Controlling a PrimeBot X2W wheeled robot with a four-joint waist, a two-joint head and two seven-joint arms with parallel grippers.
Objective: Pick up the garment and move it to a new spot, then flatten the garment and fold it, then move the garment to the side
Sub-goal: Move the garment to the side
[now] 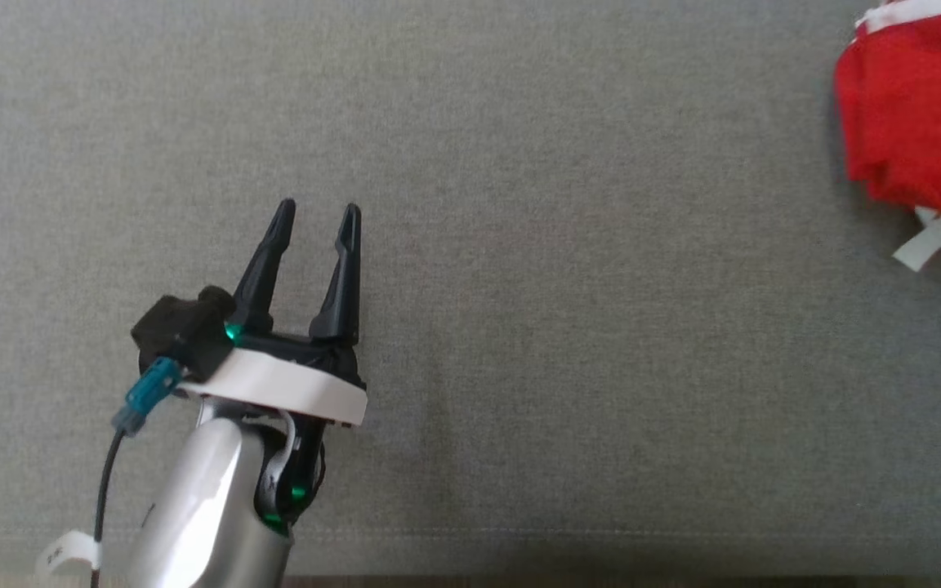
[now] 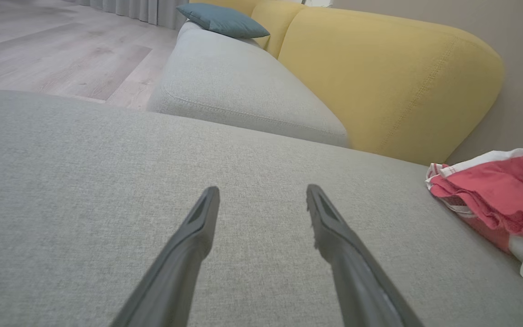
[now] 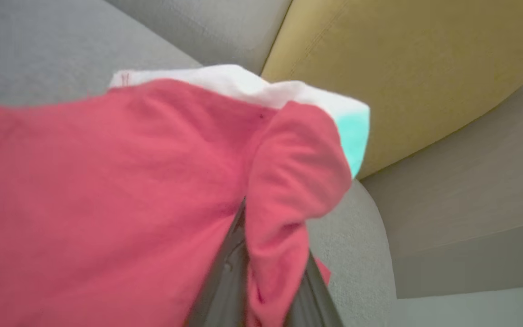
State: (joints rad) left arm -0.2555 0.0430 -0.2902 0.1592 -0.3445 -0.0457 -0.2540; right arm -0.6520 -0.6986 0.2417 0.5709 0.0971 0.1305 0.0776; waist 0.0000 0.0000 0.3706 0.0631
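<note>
Left gripper (image 1: pixel 319 216) hovers over the grey sofa seat (image 1: pixel 601 327), fingers spread moderately wide, nothing between them. The red garment (image 1: pixel 920 114) with white trim is bunched well off to its right, apart from it. In the right wrist view, the right gripper (image 3: pixel 266 259) pinches a fold of the garment between its fingers, with cloth draped over the tips. Yellow backrest (image 2: pixel 379 81) sits beyond the left gripper, with a blue pillow (image 2: pixel 223 20) farther ahead.

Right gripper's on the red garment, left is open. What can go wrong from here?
1. The right gripper pinches just a narrow fold of the garment; it may slip out on lifting.
2. The left gripper hangs open, far off over the grey cushion, so it can't steady the cloth.
</note>
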